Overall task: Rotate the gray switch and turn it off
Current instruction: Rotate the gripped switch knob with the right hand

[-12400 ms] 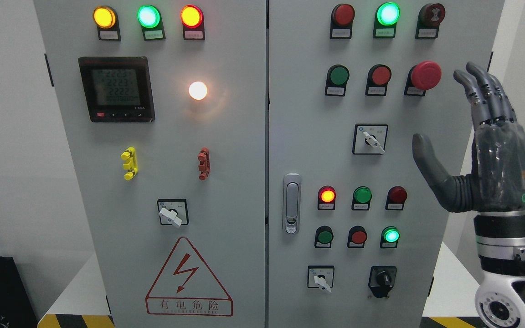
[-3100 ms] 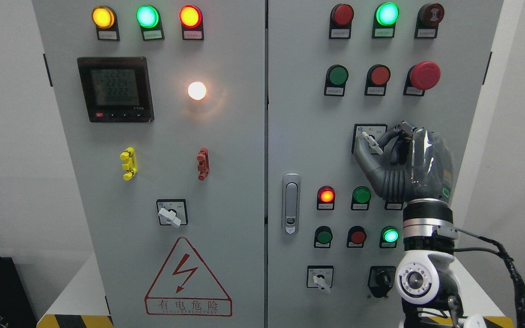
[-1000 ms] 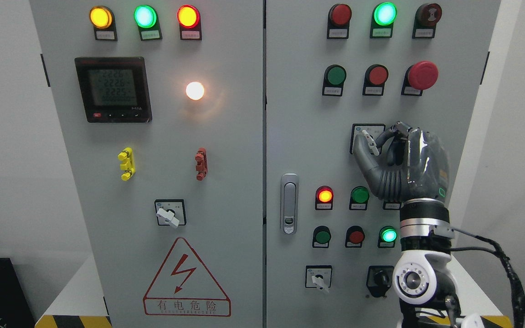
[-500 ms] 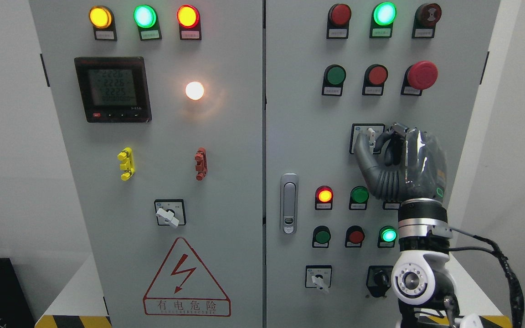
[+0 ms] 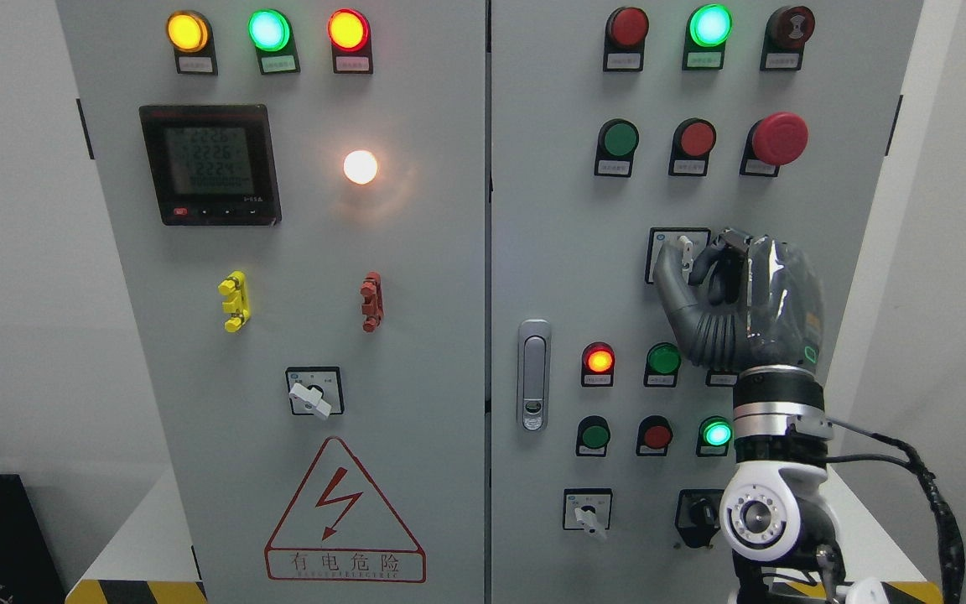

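One lever is pinched: your right hand's thumb (image 5: 669, 273) and curled fingers are clamped on the gray switch (image 5: 685, 250), mid-height on the cabinet's right door (image 5: 558, 243). Its handle stood slanted earlier and now points nearly straight up, so you've likely reached off. Your right hand (image 5: 739, 302) can probably let go.

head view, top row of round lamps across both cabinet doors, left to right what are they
amber lamp → green lamp → red lamp → unlit red lamp → lit green lamp → dark red buzzer
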